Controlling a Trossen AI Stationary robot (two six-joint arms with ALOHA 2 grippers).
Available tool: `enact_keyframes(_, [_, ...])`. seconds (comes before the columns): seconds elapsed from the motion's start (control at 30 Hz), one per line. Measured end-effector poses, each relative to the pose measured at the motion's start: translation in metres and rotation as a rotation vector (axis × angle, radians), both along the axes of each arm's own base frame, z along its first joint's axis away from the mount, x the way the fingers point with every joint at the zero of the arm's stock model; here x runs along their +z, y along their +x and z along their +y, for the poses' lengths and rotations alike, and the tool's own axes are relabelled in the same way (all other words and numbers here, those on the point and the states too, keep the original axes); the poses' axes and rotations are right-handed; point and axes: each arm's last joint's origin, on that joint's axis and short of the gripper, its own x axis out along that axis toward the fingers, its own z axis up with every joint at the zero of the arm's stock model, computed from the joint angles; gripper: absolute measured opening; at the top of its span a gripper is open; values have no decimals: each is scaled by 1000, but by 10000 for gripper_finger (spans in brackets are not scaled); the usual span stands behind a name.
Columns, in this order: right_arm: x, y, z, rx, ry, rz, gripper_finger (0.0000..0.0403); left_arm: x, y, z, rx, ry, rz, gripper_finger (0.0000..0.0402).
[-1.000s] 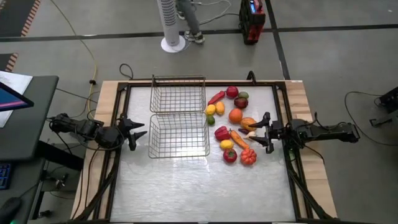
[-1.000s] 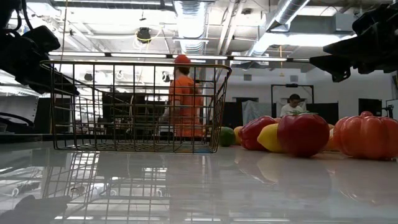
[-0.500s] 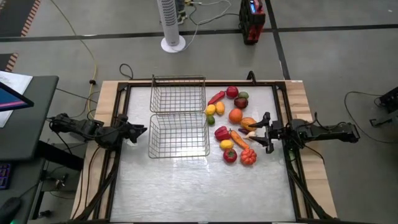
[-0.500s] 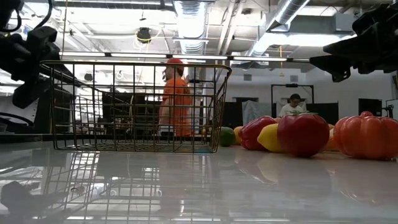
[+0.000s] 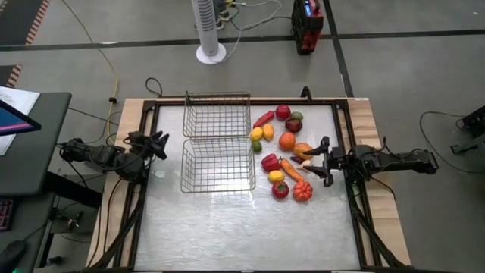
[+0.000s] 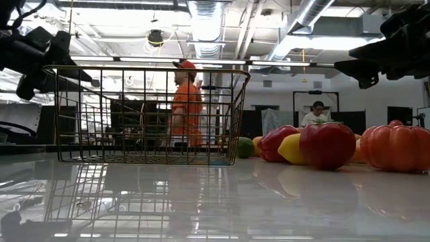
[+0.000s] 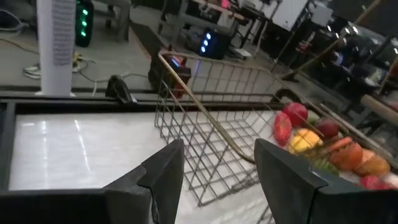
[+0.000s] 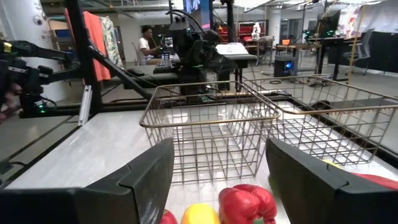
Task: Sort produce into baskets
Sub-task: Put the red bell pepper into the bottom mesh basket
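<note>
Two wire-mesh baskets stand side by side at the table's middle, the far basket [image 5: 217, 114] and the near basket [image 5: 218, 165]; nothing shows inside them. The produce [image 5: 284, 155] lies loose on the table to their right: a red pepper [image 8: 245, 202], a lemon [image 8: 199, 214], an orange [image 5: 287, 140], a carrot [image 5: 292, 168], a tomato [image 6: 327, 144], a small pumpkin [image 6: 396, 148]. My left gripper [image 5: 158, 141] hovers open left of the baskets, slanted toward the far basket [image 7: 211, 124]. My right gripper [image 5: 317, 161] hangs open just right of the produce, above the table.
A black frame [image 5: 227, 100] runs around the white tabletop. Bare table lies near the front edge [image 5: 242, 235] and between my left gripper and the baskets. Beyond the table a person in orange [image 6: 185, 104] walks, and a white fan post [image 5: 206, 30] stands on the floor.
My left gripper has rolled about its own axis and swung from pointing at the near basket toward the table's far edge, staying open. My right gripper has kept still. Behind the table, the person in orange has stepped a little to the left.
</note>
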Motion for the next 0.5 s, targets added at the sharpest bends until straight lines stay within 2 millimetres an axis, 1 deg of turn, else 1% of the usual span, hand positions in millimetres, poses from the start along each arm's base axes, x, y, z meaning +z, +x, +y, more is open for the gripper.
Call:
enact_keyframes(0.07, [0,0,-1,-23,0,-1,282,0,1,-1,-6,-60,-63,183])
enact_keyframes(0.13, [0,0,-2,-31,0,-2,282,3,3,-2,-12,-141,-168,183])
enact_keyframes(0.23, [5,0,-3,-44,-2,-51,282,10,5,-1,42,-180,-318,183])
enact_keyframes(0.37, [27,-5,-3,-28,143,-301,282,23,8,-2,76,-222,-499,183])
enact_keyframes(0.5, [44,-12,-5,-44,241,-505,282,36,9,-2,84,-178,-539,183])
